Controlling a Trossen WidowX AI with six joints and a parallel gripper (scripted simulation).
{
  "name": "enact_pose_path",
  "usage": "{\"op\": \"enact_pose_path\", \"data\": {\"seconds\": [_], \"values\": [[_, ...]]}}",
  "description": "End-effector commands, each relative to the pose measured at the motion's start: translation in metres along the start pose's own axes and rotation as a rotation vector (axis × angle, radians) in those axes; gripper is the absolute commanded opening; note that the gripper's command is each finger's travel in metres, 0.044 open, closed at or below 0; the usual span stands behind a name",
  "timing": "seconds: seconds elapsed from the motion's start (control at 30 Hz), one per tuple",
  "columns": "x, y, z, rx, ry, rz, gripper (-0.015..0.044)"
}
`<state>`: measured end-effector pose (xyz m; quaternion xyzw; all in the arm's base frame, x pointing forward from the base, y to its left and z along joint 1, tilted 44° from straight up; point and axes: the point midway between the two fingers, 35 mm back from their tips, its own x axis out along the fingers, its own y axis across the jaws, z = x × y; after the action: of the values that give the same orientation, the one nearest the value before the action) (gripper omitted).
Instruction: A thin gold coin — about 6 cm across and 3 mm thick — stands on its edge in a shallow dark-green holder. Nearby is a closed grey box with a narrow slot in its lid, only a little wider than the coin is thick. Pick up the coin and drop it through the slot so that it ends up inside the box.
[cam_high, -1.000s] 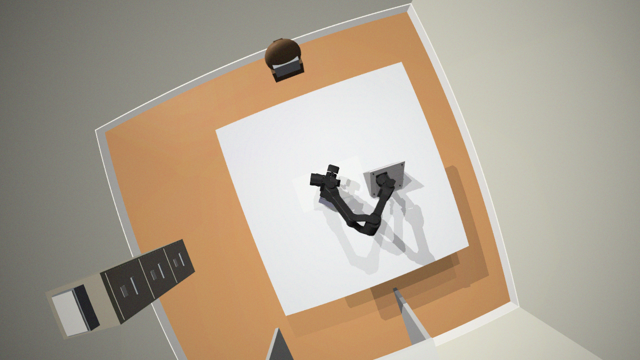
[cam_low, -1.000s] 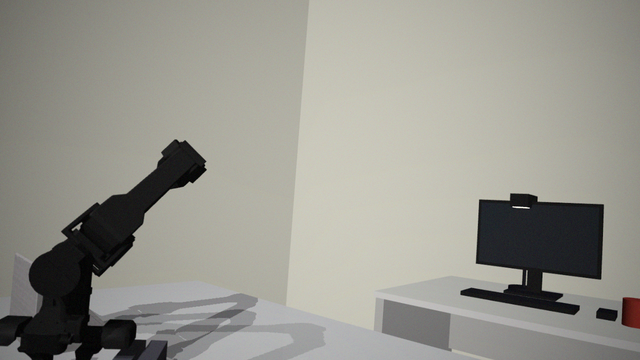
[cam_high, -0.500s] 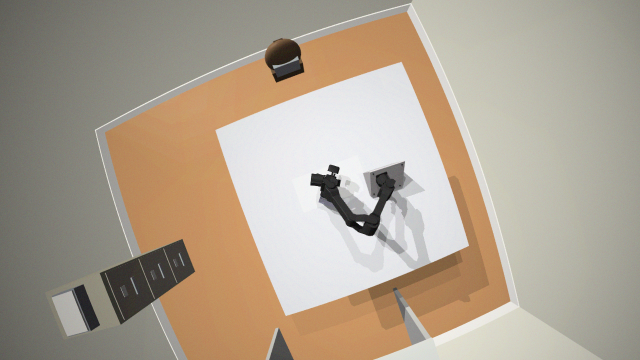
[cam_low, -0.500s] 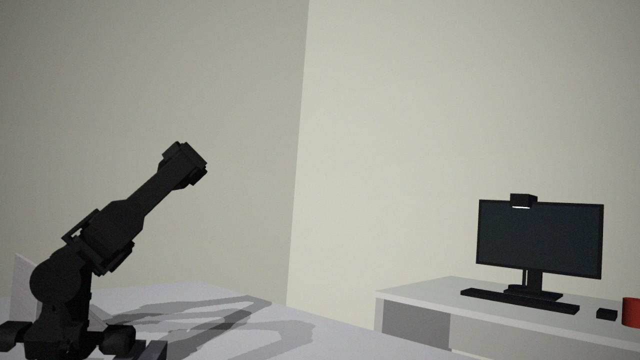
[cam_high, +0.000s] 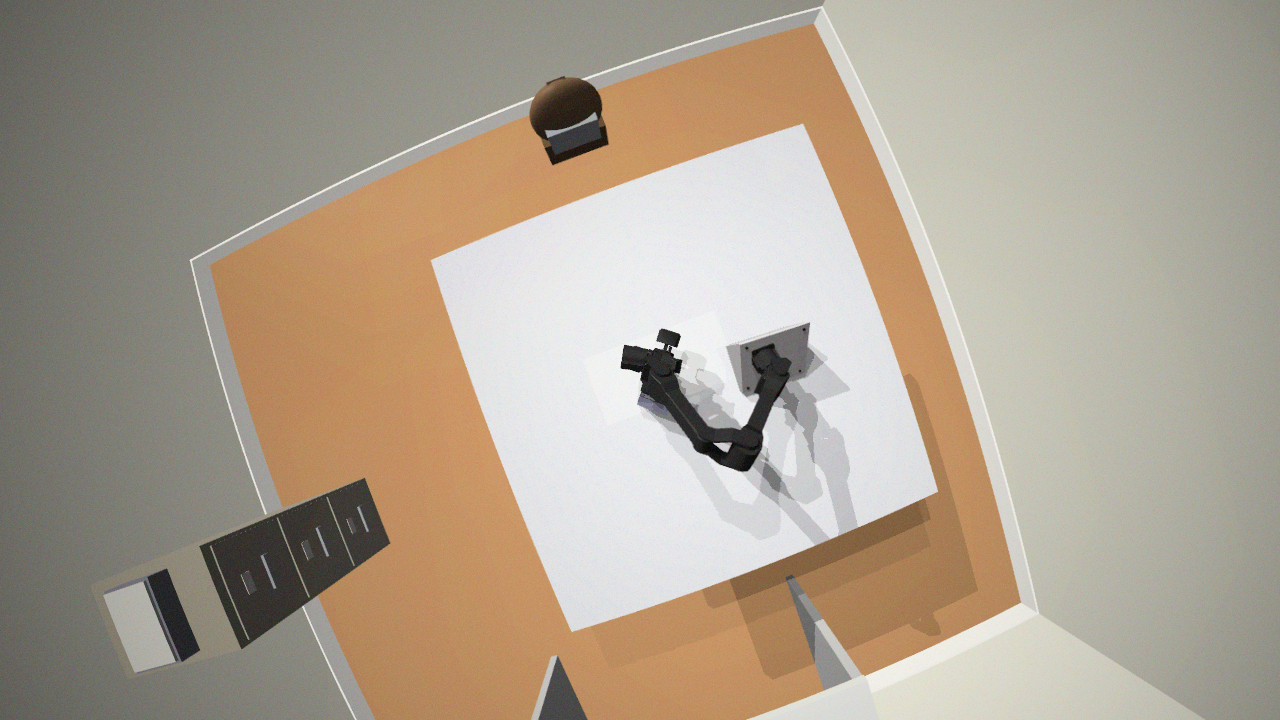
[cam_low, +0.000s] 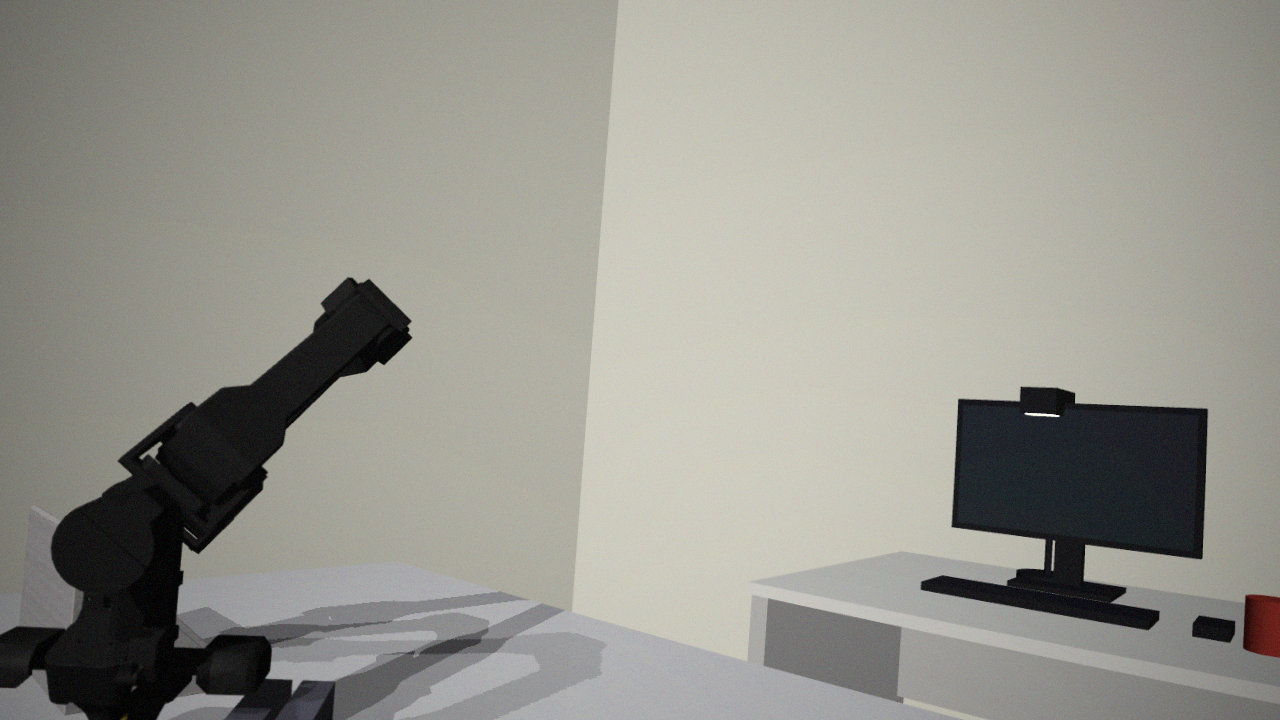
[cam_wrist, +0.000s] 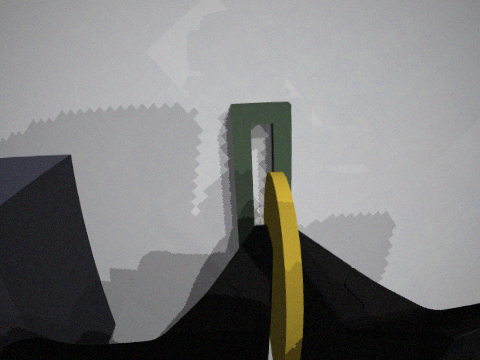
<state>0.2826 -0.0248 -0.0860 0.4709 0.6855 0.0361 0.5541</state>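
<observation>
Wrist view — gripper (cam_wrist: 286, 314) clamped on the gold coin (cam_wrist: 284, 274), edge-on, before the green holder (cam_wrist: 260, 140).

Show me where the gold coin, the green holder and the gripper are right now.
gold coin (cam_wrist: 286, 274), wrist view, on its yellow rim, between the fingers.
green holder (cam_wrist: 242, 160), wrist view, on its left wall beside the slot.
gripper (cam_wrist: 286, 314), wrist view, between the two dark fingers, shut on the coin.
</observation>
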Motion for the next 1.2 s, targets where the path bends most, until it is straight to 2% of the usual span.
{"op": "enact_pose_path", "data": {"seconds": [0.0,0.93,1.17], "values": [[-0.011,0.001,0.004,-0.008,-0.008,-0.003,0.0],[-0.083,0.001,0.001,-0.009,-0.008,-0.004,0.0],[-0.085,-0.002,0.008,0.028,-0.008,-0.004,0.0]]}}
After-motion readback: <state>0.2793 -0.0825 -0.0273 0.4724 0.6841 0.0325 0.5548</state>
